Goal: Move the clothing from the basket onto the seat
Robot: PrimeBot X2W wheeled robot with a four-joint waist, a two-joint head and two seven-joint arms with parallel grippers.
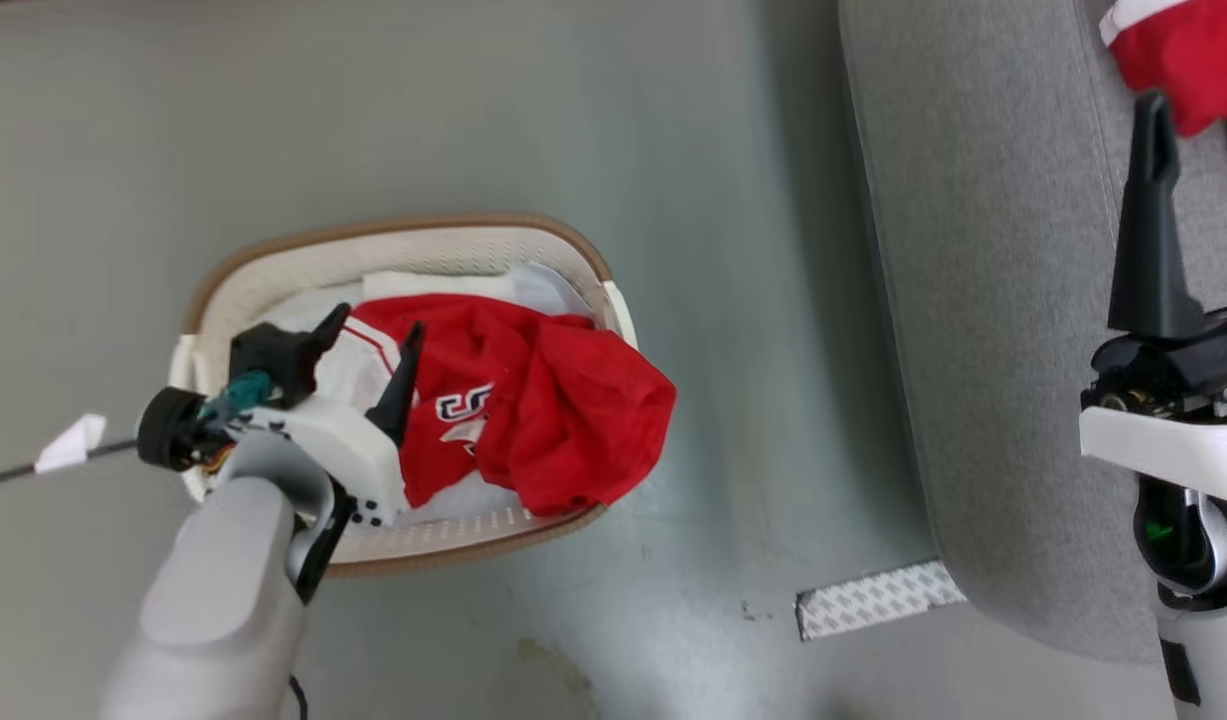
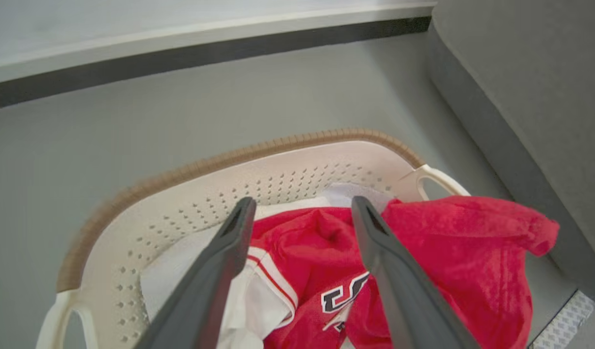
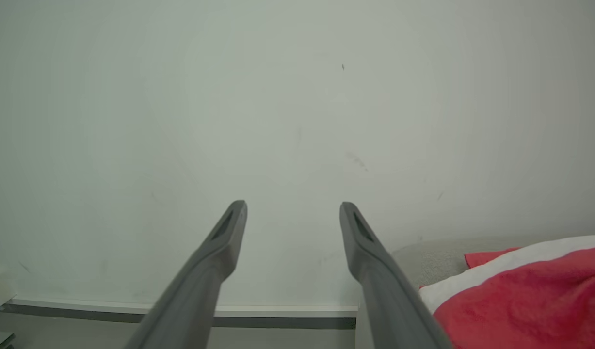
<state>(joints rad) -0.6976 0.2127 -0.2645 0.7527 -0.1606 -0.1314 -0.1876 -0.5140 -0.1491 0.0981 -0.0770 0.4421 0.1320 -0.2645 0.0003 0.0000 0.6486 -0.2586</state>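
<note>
**Clothing (image 1: 573, 420) run: about halfway done, by the look of it**

Nearest, the left gripper (image 1: 378, 320) is hung over the basket (image 1: 393, 225) with its fingers spread apart and nothing pinched. Right under it the logo jersey (image 1: 443, 350) is heaped, one fold draped over the rim, so that piece is yet to be lifted. A pale sheet (image 1: 428, 285) is mostly buried beneath. Farther off, the right gripper (image 1: 1201, 100) is held wide open over the sofa (image 1: 973, 300), where the white-banded red garment (image 1: 1188, 50) is laid, cut off by the frame edge.

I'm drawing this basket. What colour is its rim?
Brown. The rim tops the cream basket; the left wrist view shows it best.
</note>
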